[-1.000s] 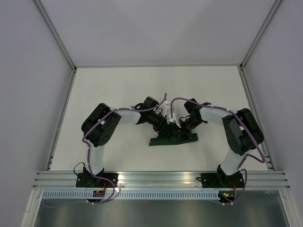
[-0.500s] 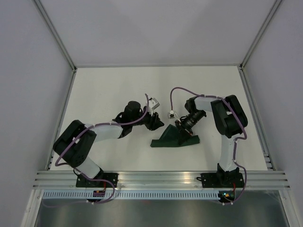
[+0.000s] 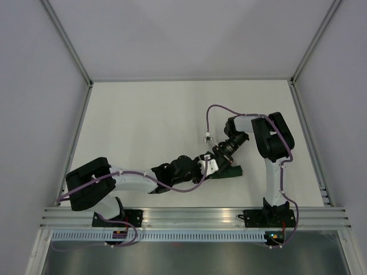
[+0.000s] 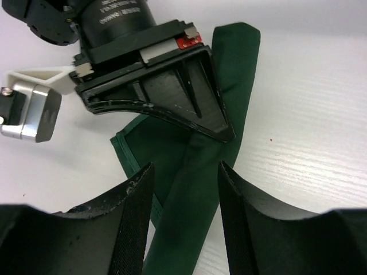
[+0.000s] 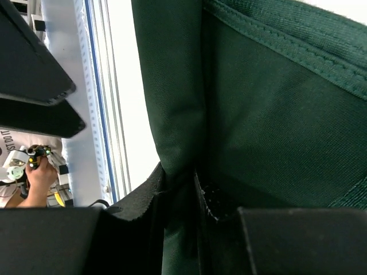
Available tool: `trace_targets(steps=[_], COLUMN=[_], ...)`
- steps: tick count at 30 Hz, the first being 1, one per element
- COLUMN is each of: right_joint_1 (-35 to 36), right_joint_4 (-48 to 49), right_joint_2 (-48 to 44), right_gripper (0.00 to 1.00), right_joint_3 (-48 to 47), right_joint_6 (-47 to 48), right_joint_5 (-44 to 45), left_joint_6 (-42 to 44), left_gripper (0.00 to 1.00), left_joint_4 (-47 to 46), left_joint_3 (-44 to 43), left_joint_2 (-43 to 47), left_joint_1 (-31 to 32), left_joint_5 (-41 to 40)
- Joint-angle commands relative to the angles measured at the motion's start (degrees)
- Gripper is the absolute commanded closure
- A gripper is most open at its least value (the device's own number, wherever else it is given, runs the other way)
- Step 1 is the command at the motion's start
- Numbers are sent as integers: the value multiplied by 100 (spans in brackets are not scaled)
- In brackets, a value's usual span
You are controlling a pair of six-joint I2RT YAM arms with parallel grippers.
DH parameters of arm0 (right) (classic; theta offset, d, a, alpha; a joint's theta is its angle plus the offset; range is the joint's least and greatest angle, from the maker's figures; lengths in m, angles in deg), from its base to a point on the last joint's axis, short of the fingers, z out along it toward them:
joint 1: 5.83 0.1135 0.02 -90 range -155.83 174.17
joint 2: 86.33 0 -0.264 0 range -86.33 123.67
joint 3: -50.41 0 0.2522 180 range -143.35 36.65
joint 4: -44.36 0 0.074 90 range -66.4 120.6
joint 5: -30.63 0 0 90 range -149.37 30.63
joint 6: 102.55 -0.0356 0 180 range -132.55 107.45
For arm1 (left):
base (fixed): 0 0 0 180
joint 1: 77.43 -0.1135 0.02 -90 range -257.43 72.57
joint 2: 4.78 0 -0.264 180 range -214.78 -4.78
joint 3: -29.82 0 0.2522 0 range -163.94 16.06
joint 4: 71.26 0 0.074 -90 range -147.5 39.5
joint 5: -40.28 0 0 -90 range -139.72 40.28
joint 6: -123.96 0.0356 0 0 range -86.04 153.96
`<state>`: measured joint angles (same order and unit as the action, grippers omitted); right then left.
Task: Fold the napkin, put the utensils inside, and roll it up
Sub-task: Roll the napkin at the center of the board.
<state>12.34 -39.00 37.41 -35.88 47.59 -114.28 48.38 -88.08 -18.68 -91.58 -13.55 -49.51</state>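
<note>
The right gripper [image 5: 179,186] is clamped on the napkin [image 4: 238,63]: in its own wrist view a raised fold of the dark green cloth runs down between the two pads and is pinched there, with a flat hemmed layer spreading away to one side. The left gripper [image 4: 184,169] has its fingers [image 4: 135,212] apart. In the left wrist view they frame a long ridge of the same cloth, and I cannot tell whether they touch it. That view also shows the right gripper's black finger coming down onto the ridge just ahead of the left one's tips, so the two grippers meet nose to nose over the cloth.

The napkin lies on the white table [image 3: 143,114] a little beyond the rail [image 3: 195,215], over the right half of it. It is bunched into a narrow band rather than spread flat, and from above only a small green end shows past the grippers.

The left arm [image 3: 135,182] lies low and stretched out, running nearly parallel to the rail from its left end toward the middle, the wrist pointing right. The right arm [image 3: 274,172] stands up from the rail's right end, folds over at the elbow well beyond the rail, and reaches back down and to the left onto the cloth.
</note>
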Motion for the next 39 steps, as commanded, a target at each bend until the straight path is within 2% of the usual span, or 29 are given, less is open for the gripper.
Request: trace_targets(steps=[1, 5, 12, 13, 14, 17, 19, 23, 24, 32, 33, 35, 36, 39], right_joint_1=[-33, -42, -68, -77, -77, -104, -112, -139, -139, -147, -156, -156, -148, -156], right_joint_4=[483, 465, 456, 456, 448, 448, 439, 395, 395, 369, 369, 360, 351, 298], right_joint_2=[264, 335, 422, 431, 440, 449, 458, 484, 484, 528, 519, 511, 493, 467], right_gripper=[73, 73, 73, 73, 73, 73, 73, 73, 73, 73, 73, 73, 73, 71], right_joint_3=[-77, -121, -165, -165, -165, -173, -182, -200, -200, -235, -235, -244, -253, -296], right_joint_6=[156, 147, 147, 147, 147, 156, 156, 182, 182, 200, 191, 191, 191, 200], right_joint_5=[508, 508, 561, 561, 570, 561, 561, 561, 561, 570, 578, 587, 596, 596], left_joint_6=[939, 1466, 1617, 1643, 1670, 1670, 1661, 1512, 1486, 1160, 1125, 976, 915, 730], left_gripper=[46, 44, 41, 15, 3, 6, 10, 31, 42, 57, 63, 67, 75, 81], left_joint_4=[-141, -218, -834, -887, -914, -826, -774, -449, -387, -18, 78, 176, 289, 431], left_joint_3=[-67, -208, -323, -349, -366, -454, -507, -578, -586, -744, -753, -824, -858, -911], left_joint_2=[-292, -757, -1356, -1391, -1435, -1559, -1629, -1673, -1682, -1945, -1963, -1998, -2007, -2016], left_joint_1=[317, 792, 854, 854, 854, 863, 863, 863, 863, 846, 828, 767, 741, 609], left_joint_5=[-873, -1364, -1602, -1629, -1638, -1550, -1471, -1331, -1287, -1041, -997, -839, -751, -426])
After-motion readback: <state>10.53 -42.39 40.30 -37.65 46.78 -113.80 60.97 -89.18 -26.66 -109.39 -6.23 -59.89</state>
